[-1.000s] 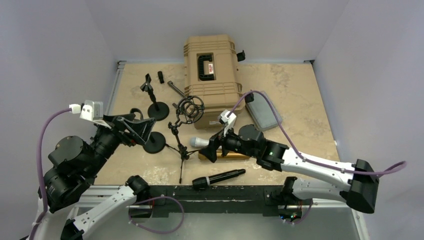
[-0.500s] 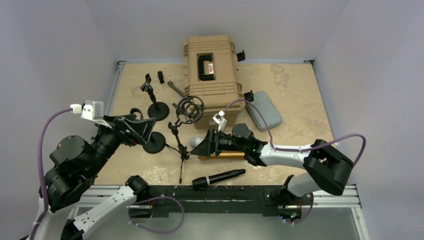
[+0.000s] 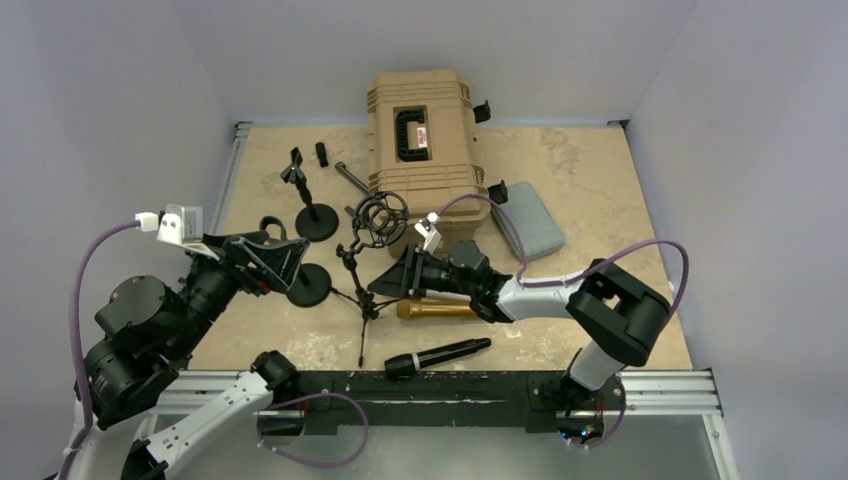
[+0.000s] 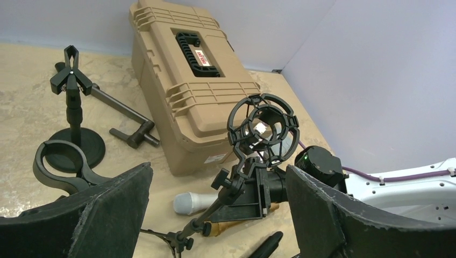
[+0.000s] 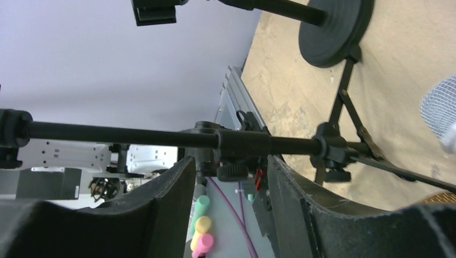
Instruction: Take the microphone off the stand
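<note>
While the silver-headed microphone (image 4: pixel 192 202) is lying on the bench (image 3: pixel 600 200) just off the tips of the right gripper (image 5: pixel 230 161), that gripper is sitting low. Its jaws are parted, and the black pole of the tripod stand (image 5: pixel 134 135) is running across the gap between its fingers (image 5: pixel 161 209). I cannot tell whether either finger is touching the pole. The microphone's mesh head is peeking in at the edge of the right wrist view, beside the stand's legs. Above the gripper, the stand's ring-shaped shock mount (image 4: pixel 262 128) is rising on its tilted arm. A gold microphone (image 3: pixel 437 310) is lying just beside the gripper on its near side, and a black microphone (image 3: pixel 440 355) is resting nearer the arm bases. Beyond the gripper, a tan case (image 3: pixel 420 140) is sitting against the back wall. Off to the left, the left gripper (image 3: pixel 290 258) is hanging spread wide, gripping nothing, high above a round stand base (image 3: pixel 310 287).
</note>
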{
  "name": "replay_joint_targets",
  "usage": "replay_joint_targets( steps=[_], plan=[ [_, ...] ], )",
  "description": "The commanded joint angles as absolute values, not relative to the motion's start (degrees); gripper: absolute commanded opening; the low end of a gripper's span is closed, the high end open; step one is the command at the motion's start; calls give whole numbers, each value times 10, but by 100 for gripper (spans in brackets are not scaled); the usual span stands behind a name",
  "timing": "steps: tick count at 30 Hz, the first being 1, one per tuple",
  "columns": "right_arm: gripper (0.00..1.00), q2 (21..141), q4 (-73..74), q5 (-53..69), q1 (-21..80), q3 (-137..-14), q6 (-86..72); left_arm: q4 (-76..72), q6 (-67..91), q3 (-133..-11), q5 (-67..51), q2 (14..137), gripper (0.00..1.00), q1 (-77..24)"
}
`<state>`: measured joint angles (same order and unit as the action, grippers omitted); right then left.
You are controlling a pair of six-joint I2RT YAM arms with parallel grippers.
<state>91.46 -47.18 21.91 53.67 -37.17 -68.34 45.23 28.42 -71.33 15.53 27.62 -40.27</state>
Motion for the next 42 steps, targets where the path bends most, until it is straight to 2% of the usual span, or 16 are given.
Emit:
replay_joint_targets(
  steps=[1,10,17,23,33,37,42],
  plan=[
    [50,947,-516,220,555,-411,-704,450,281,-708,168,270,91,-403],
    [45,976,-525,208,580,-416,-698,458,277,-708,177,263,91,-403],
    [48,949,-488,195,580,-412,-672,459,277,-708,176,264,91,-403],
    [45,929,-472,191,579,-411,-661,458,277,-706,174,266,91,-403],
    [36,935,-481,198,580,-405,-663,460,278,-705,171,267,91,-403],
    [28,927,-455,190,581,-412,-644,459,279,-705,170,270,91,-403],
    [15,904,-336,125,592,-444,-557,456,279,-704,168,274,91,-403]
  ],
)
